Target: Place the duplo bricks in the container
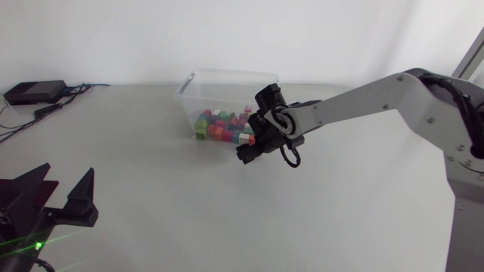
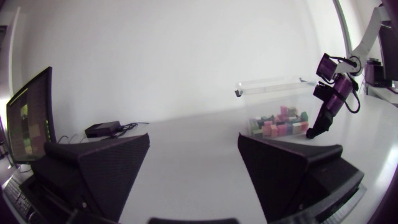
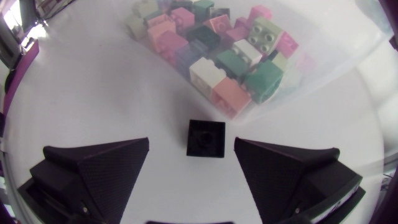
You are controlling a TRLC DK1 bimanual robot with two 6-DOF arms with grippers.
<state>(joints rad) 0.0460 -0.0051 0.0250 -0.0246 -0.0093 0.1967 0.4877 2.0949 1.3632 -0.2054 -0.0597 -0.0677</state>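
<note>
A clear plastic container stands at the table's middle back, holding several coloured duplo bricks. My right gripper points down at the table just in front of the container's near right corner. Seen from the right wrist, a black brick lies flat on the table between the fingers of the right gripper, which is open and not touching it; the bricks in the container lie just ahead. My left gripper rests open and empty at the near left. The left wrist view shows the container and the right gripper far ahead.
A black box with cables lies at the back left of the table. White table surface stretches between the left gripper and the container.
</note>
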